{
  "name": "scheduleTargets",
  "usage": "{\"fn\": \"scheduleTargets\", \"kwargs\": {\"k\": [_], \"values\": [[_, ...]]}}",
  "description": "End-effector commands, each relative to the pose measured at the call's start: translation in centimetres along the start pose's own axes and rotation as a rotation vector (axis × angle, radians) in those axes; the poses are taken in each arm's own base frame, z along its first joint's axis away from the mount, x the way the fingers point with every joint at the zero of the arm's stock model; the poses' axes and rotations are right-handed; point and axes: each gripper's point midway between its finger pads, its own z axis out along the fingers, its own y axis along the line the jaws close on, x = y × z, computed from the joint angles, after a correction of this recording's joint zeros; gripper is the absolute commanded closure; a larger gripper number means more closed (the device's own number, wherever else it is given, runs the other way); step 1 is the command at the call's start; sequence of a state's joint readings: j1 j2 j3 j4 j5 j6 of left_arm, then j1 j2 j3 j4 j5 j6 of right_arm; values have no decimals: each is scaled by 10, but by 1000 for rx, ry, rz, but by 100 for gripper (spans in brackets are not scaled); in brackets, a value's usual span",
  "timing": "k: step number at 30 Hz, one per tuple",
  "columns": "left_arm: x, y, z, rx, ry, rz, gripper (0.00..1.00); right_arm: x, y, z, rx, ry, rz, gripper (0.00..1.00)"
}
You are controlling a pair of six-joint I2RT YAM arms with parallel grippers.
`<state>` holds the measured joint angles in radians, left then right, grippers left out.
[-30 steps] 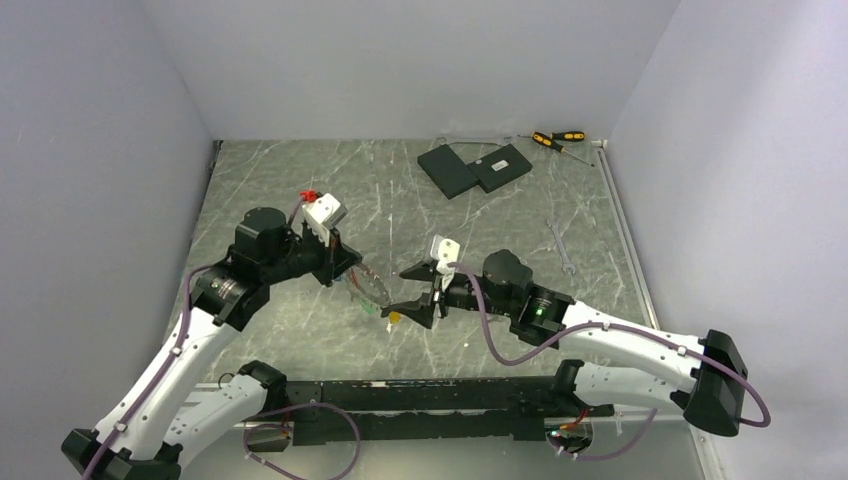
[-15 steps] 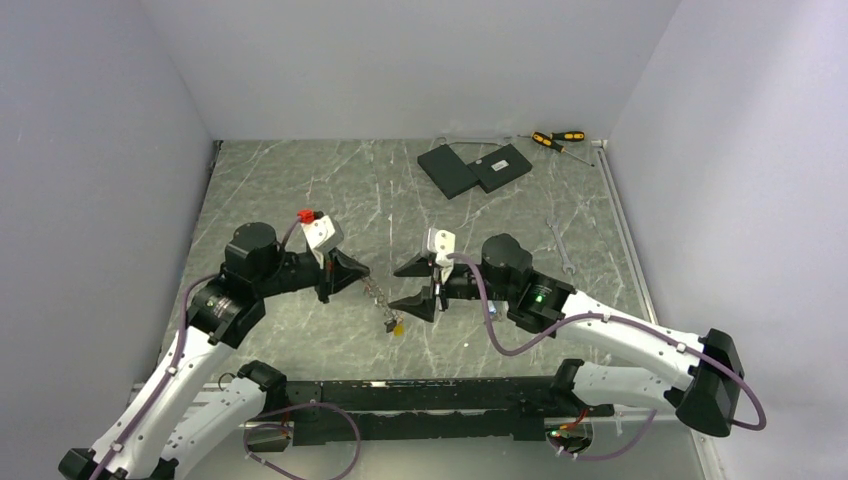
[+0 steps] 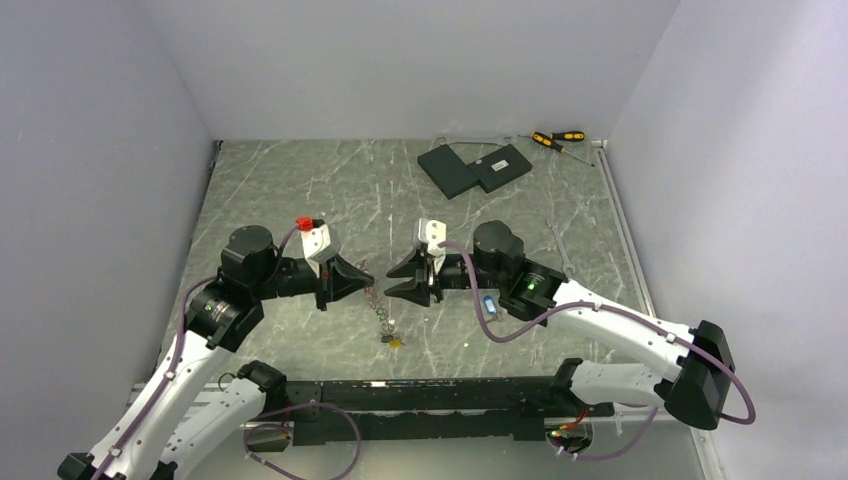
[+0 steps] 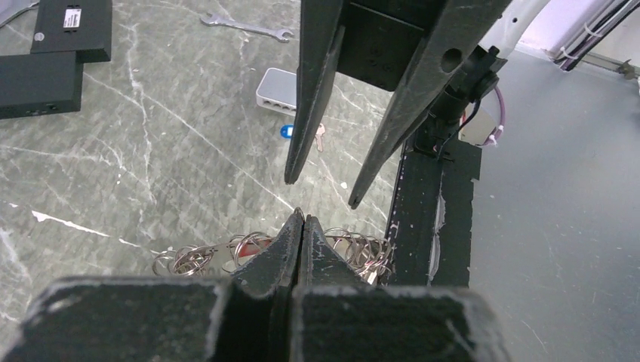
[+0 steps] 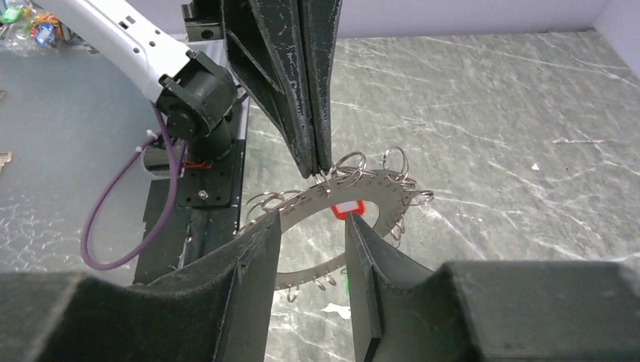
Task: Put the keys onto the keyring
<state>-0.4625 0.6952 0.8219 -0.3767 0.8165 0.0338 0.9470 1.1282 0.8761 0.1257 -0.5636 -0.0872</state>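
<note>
Right claw (image 5: 313,222) has closed in, narrowing, half-open just short of the keyring (image 5: 381,190), left claw (image 4: 302,220) clamped holding that keyring over the bench (image 3: 300,190); handover step, next wants fine alignment.
</note>
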Motion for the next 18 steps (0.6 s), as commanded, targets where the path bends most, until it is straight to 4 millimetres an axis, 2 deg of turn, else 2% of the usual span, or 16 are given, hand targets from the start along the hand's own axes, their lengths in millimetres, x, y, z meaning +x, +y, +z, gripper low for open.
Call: {"fn": "scheduleTargets", "kwargs": {"k": [1, 12, 18], "values": [[-18, -12, 0, 71, -67, 89, 100, -28, -2, 1, -25, -58, -55, 60], [-19, -19, -2, 100, -79, 92, 100, -34, -2, 10, -67, -56, -49, 67], [-19, -20, -2, 103, -80, 91, 100, -30, 0, 14, -97, -36, -39, 73]]}}
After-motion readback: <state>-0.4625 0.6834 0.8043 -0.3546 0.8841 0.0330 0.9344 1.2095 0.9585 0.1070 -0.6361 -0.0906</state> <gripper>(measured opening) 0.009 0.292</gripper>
